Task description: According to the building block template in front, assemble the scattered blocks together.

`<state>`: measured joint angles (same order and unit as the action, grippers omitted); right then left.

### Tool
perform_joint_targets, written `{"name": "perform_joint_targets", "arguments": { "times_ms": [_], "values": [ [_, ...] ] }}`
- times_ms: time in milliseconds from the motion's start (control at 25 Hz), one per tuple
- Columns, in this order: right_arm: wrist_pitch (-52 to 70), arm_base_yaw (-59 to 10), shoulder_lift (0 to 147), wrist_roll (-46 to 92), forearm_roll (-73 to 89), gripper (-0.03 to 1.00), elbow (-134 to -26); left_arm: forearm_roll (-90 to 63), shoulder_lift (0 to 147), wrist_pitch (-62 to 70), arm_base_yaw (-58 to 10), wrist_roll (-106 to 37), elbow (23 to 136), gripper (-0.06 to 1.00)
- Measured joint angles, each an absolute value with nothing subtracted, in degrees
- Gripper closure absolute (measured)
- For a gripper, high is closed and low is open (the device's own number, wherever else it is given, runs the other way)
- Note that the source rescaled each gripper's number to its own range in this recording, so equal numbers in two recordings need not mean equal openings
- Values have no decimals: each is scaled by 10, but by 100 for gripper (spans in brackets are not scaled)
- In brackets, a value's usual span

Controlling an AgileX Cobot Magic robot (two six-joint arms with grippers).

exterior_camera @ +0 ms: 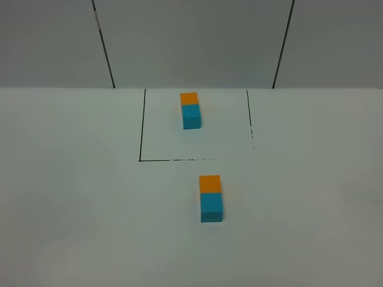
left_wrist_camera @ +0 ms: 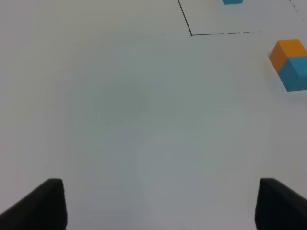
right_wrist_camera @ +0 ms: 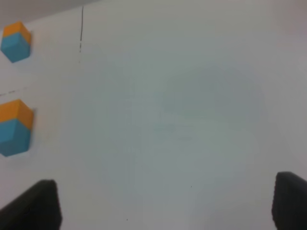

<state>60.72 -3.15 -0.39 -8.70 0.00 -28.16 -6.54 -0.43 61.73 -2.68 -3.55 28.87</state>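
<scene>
The building block template, a small orange-over-cyan bar, stands inside the black-outlined square at the back. Nearer the front, the scattered blocks sit touching as one bar: the orange cube on the far side, the cyan cube on the near side. The left wrist view shows this pair off to one side, well ahead of my left gripper, which is open and empty. The right wrist view shows the pair and the template, with my right gripper open and empty. Neither arm appears in the exterior high view.
A thin black outline marks the square around the template on the white table. Grey wall panels with dark seams close off the back. No other objects are in view.
</scene>
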Motion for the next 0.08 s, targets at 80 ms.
{"name": "perform_joint_targets", "arguments": {
  "times_ms": [80],
  "values": [
    [607,-32,-4,-87,0,21,-282,-65,-4,617,-27,-36,289,27]
  ]
}}
